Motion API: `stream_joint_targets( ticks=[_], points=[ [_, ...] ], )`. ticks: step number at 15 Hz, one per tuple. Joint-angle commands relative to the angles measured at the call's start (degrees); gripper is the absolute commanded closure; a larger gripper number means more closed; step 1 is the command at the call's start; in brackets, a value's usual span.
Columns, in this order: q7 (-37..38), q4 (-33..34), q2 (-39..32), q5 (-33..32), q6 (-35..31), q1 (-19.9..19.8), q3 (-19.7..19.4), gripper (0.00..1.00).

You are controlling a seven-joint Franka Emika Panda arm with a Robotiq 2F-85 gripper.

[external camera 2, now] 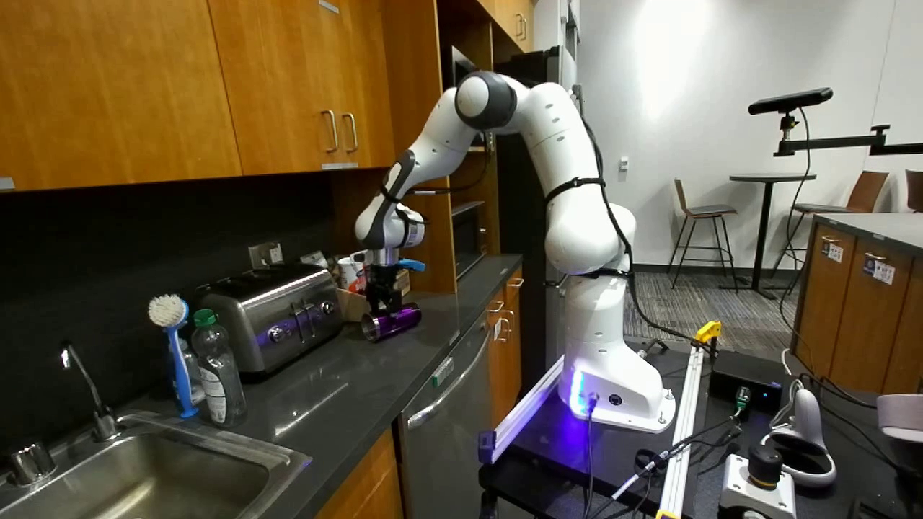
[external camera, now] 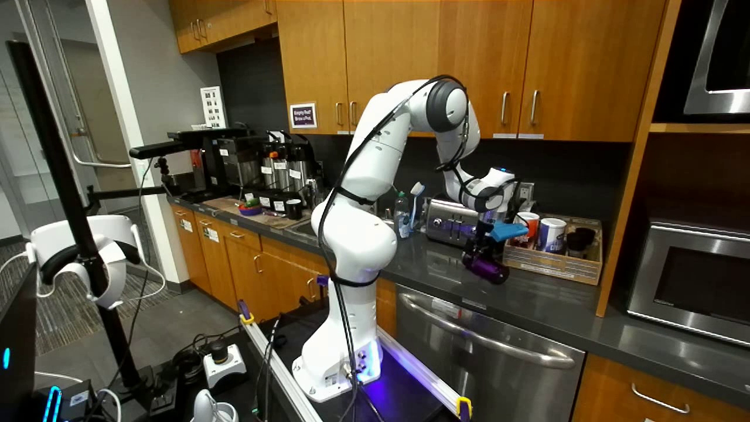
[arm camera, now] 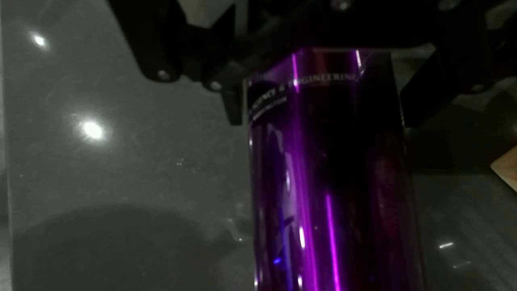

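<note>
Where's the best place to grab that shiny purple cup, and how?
Probably around its middle, straight from above. The purple cup is on its side, so its long round body faces up and the hand can pinch across it.

The surface (external camera 2: pixel 317 396) was a dark grey, glossy countertop with a metal sink (external camera 2: pixel 166 468) set into it. Near the sink, a green-capped bottle (external camera 2: pixel 218 375) and a blue-handled brush (external camera 2: pixel 180 360) stood side by side. A steel toaster (external camera 2: pixel 274 317) stood next along, followed by a cardboard tray (external camera: pixel 551 266). A microwave (external camera: pixel 697 293) rested farther on, past a wooden panel (external camera: pixel 630 193). A purple tumbler (external camera 2: pixel 395 322) was on its side near the tray; it was resting on the surface. Bright light reflections were noted.
</note>
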State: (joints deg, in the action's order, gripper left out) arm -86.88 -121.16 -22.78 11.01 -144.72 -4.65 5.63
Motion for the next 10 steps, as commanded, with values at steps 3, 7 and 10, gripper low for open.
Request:
stream_joint_targets(
  ticks=[3,7,10],
  points=[
    [0.45,1.83,-1.55,-1.66,0.63,-0.81,0.76,0.00],
    [1.43,3.20,-2.82,-3.04,1.86,-0.63,0.51,0.00],
    [1.48,4.11,-3.41,-3.42,3.23,-0.91,0.71,0.19]
  ],
)
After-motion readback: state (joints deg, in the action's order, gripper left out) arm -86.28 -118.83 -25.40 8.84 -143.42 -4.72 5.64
